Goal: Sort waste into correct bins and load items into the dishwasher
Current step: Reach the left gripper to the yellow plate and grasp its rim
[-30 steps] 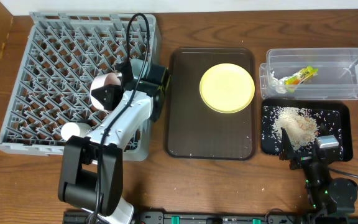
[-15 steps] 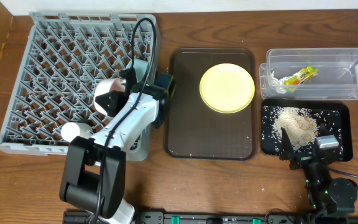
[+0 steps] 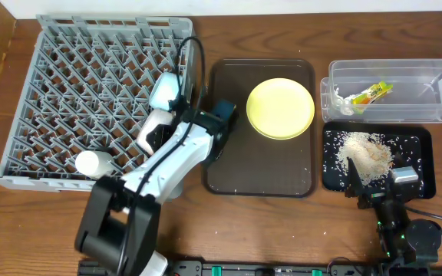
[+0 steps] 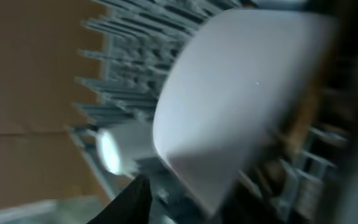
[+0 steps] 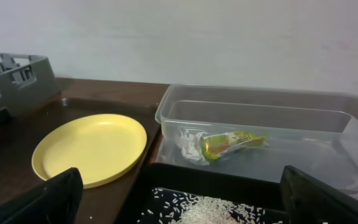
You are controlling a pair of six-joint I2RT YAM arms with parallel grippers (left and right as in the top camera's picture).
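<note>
Overhead, left gripper (image 3: 156, 132) meets the white bowl (image 3: 149, 136) at the rack's (image 3: 67, 69) right edge, beside the blue bowl (image 3: 163, 90); tilt it between pegs gently. Left wrist: bowl fills view, finger state unclear. Right wrist: right gripper (image 5: 180, 186) spread wide over rice (image 5: 194, 210)

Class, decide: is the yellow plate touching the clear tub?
Apart. Overhead view shows the rim of the brown tray lying between the yellow plate and the clear tub.

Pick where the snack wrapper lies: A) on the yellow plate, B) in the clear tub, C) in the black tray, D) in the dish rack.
B: the wrapper lies inside the clear tub; the black tray holds only rice.
</note>
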